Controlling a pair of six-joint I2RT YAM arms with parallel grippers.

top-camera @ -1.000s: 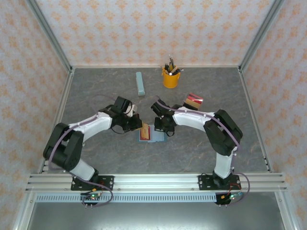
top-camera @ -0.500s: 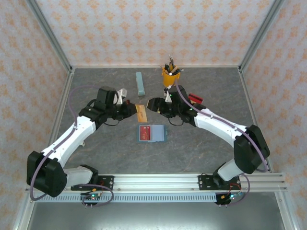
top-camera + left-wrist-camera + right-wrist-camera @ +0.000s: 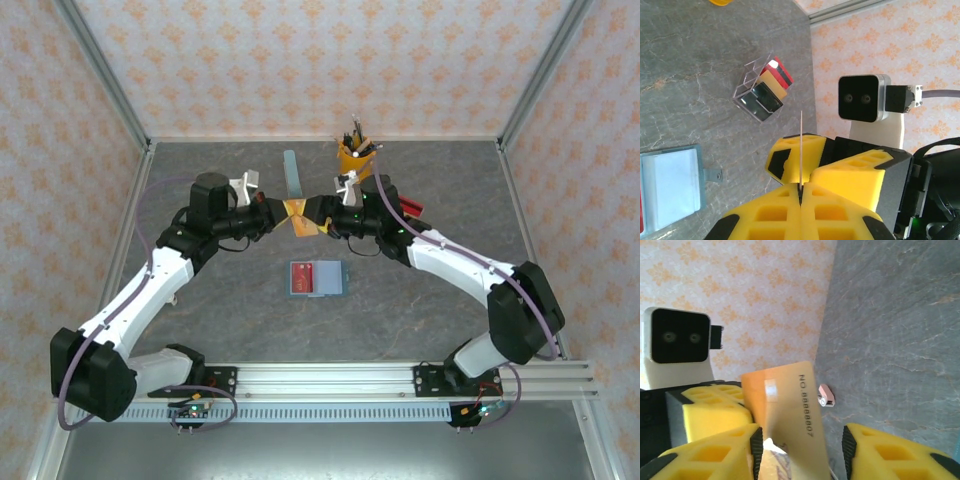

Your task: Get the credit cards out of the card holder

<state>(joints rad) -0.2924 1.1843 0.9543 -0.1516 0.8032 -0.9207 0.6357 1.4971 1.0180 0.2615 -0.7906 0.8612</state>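
Step in hand, as judged: mid-air handover of a tan card (image 3: pixel 298 217) from the left pincer (image 3: pixel 801 189) to the right pincer (image 3: pixel 801 439). It is held above the surface (image 3: pixel 420 300), at 12 o'clock of the card holder (image 3: pixel 330 280).

Left pincer: pressed together, with the tan card pinched at one end and seen edge-on in the left wrist view. Right pincer: spread, one finger on each side of the card's free end, not closed on it.

The card holder is laid open on the surface. A red card (image 3: pixel 301 277) is seen on its 9 o'clock half, so the task is judged unfinished. A clear stand (image 3: pixel 760 95) with red, tan and dark cards in it is seen at 3 o'clock of the handover point.

To be done well:
- The right pincer should be closed squarely on the flat faces, well onto the card and clear of the left pincer.
- The left pincer should be released only once the right grip is firm.
- No pull or twist should be applied while both grips are on; the card is thin and judged likely to flex or slip.

Writing: "NO.88888807" is printed along the tan card in the right wrist view, though the last digits are not fully certain. No brand can be read.
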